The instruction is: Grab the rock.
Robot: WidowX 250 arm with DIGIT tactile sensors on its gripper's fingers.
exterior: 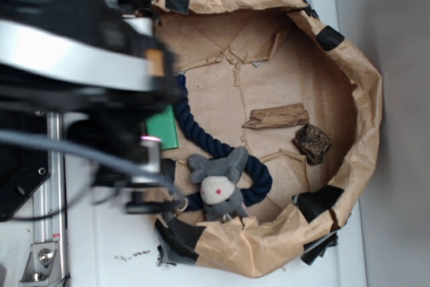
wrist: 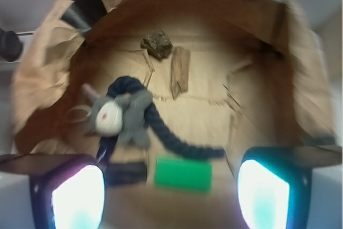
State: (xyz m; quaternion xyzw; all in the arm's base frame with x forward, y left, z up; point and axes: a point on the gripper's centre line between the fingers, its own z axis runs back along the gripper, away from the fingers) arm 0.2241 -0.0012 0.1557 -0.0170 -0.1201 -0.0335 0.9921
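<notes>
The black gripper (wrist: 170, 191) hangs wide open and empty, the small dark brown lumpy rock (wrist: 157, 44) at twelve o'clock.

A dark brown rock (exterior: 312, 143), tan wood splinter (exterior: 276, 117), navy rope (exterior: 201, 132), grey plush mouse (exterior: 219, 183) and green block (exterior: 162, 128) lie in a brown paper basket (exterior: 363, 78).

Arm (exterior: 74, 65) enters from the left of the exterior view, blurred. Tool (wrist: 170, 197) spread wide: two fingers (wrist: 72, 197) sit far apart at the bottom corners of the wrist view. Nothing held between them.
</notes>
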